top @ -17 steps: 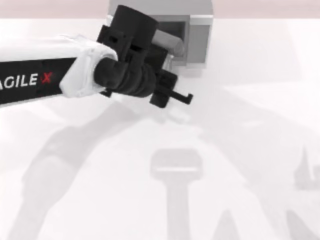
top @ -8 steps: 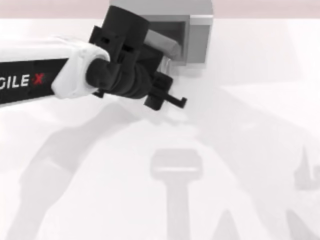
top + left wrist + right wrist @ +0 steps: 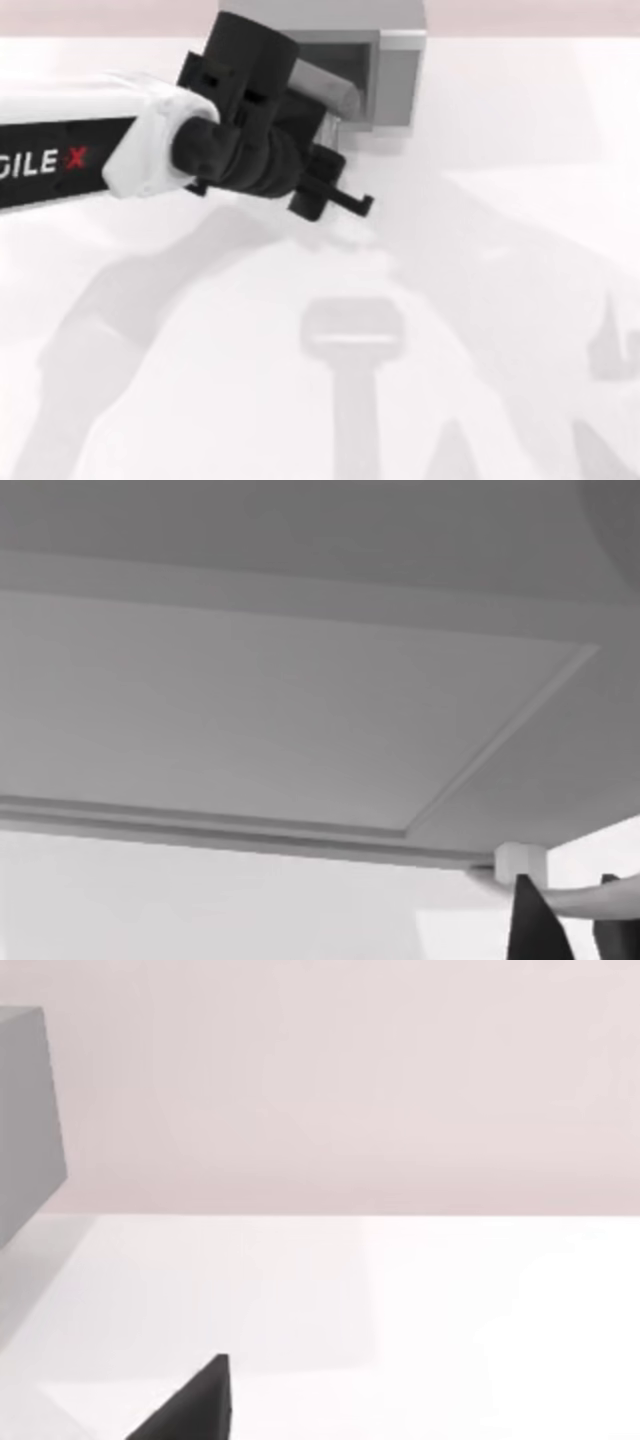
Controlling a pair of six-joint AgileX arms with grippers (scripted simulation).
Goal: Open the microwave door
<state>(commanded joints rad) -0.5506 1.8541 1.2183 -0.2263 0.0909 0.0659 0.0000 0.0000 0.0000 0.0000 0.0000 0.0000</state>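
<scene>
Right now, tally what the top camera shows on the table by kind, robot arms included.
Microwaves: 1, the microwave at the table's far edge, its door swung partly open.
Robot arms: 1, the left arm, its gripper just in front of the door.
Other loose items on the table: 0.
Total: 2.

The black wrist of the white left arm (image 3: 150, 140) hid most of the grey microwave door (image 3: 335, 85) and the left half of the grey box-shaped microwave (image 3: 395, 75), whose back the top edge cut off. The left wrist view clipped the door's window (image 3: 250, 710). Only one dark fingertip (image 3: 195, 1405) of the right gripper showed.
</scene>
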